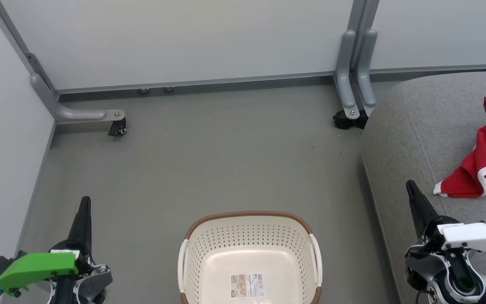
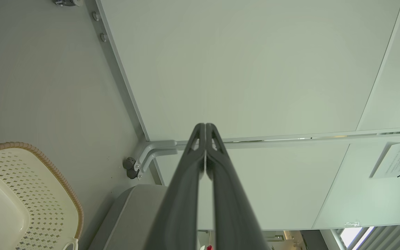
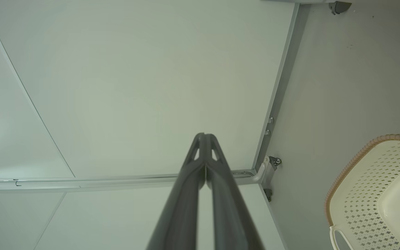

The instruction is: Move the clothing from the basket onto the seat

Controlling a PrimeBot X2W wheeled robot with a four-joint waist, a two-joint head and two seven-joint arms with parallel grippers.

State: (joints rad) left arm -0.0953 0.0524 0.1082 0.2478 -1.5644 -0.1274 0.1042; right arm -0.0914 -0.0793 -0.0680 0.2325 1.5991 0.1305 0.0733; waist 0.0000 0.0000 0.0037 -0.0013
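1. Basket [image 1: 247, 236] sits on the floor [image 1: 226, 160] between the arms; bottom bare, sticker [image 1: 247, 286] showing, so it looks unloaded.
2. Clothing [image 1: 485, 160], red with white trim, lies crumpled on the seat [image 1: 411, 135], well apart from the basket; looks dropped, not laid out.
3. Left gripper [image 1: 84, 207] closed, holding nothing, beside the basket.
4. Right gripper [image 1: 411, 190] closed, empty, over the seat edge near the clothing; task looks about done.

Sticker [image 1: 247, 285], basket [image 1: 249, 214] floor, lower centre: barcode, print too small to read. Paper notice [image 2: 394, 160], wall panel [image 2: 290, 191], right of left wrist view: text illegible.
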